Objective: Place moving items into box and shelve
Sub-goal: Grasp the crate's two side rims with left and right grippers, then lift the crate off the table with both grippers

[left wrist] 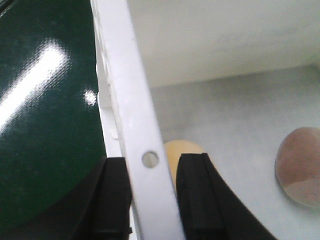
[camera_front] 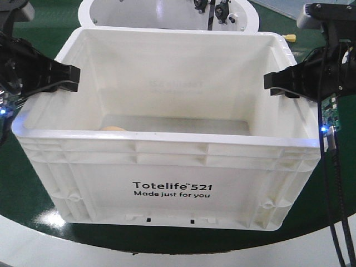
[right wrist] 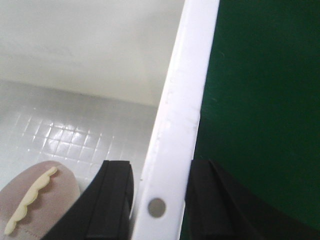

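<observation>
The box (camera_front: 167, 142), a big white crate printed "Totelife 521", is held over the dark green table. On its floor lie a tan bun-like item (camera_front: 113, 128) near the left wall and a pinkish-brown item (left wrist: 298, 167) with a cream squiggle (right wrist: 35, 205). My left gripper (camera_front: 69, 78) straddles the left rim (left wrist: 130, 100), one finger outside and one inside, shut on it (left wrist: 152, 200). The tan item (left wrist: 180, 148) peeks out just past the inner finger. My right gripper (camera_front: 272, 83) pinches the right rim (right wrist: 180, 100) in the same way (right wrist: 160, 200).
A white round tub (camera_front: 167, 14) stands right behind the box. A small yellow piece (camera_front: 289, 38) lies on the green table (camera_front: 311, 222) at the back right. Black cables (camera_front: 334, 183) hang by the right arm. The table's curved front edge meets pale floor (camera_front: 55, 250).
</observation>
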